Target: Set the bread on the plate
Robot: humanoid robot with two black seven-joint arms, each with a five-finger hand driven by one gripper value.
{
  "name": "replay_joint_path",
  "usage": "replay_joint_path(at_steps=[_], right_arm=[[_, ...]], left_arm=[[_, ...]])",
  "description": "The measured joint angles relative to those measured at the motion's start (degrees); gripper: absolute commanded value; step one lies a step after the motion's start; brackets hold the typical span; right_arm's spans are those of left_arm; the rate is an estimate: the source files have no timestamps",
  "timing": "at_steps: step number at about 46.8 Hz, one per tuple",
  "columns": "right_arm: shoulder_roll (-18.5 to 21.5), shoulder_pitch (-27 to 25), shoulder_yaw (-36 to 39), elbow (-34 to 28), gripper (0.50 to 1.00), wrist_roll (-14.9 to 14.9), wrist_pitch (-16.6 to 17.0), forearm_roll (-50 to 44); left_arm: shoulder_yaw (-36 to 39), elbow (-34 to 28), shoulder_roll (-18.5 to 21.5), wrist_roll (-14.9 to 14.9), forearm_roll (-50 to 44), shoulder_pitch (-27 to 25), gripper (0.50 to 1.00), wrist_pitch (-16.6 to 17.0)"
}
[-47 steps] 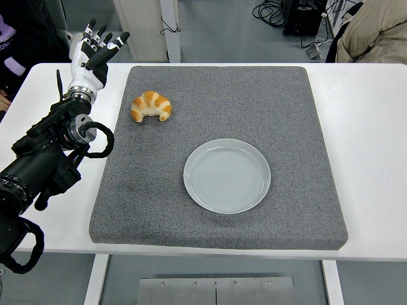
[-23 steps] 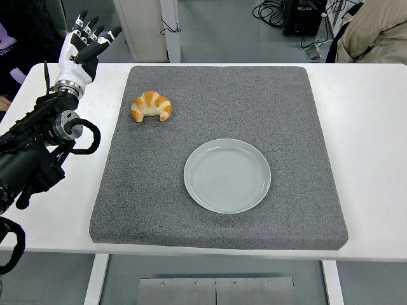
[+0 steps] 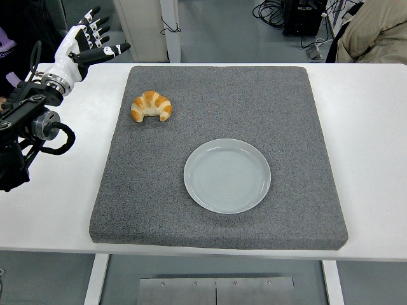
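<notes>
A golden croissant point(image 3: 151, 106) lies on the grey mat point(image 3: 299, 108) near its far left corner. An empty pale round plate point(image 3: 227, 175) sits on the mat near the middle, to the right of and nearer than the croissant. My left hand point(image 3: 89, 43) is over the table's far left corner, left of and beyond the croissant, with its fingers spread and holding nothing. The right arm does not show.
The white table point(image 3: 369, 121) extends around the mat. A person's dark sleeve point(image 3: 13, 38) shows at the top left and a beige-clad person point(image 3: 375, 32) at the top right. Cables lie on the floor beyond the table.
My left arm has drawn back to the left and away, so less of it shows. The hand has moved up and left. Croissant and plate have not moved.
</notes>
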Motion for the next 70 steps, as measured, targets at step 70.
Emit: replay_joint_path(at_steps=[70], right_arm=[[0.0, 0.01, 0.0, 0.0, 1.0, 0.0, -0.01, 0.0]], left_arm=[[19.72, -8.7, 5.22, 7.64, 45.35, -5.57, 0.971, 5.15]])
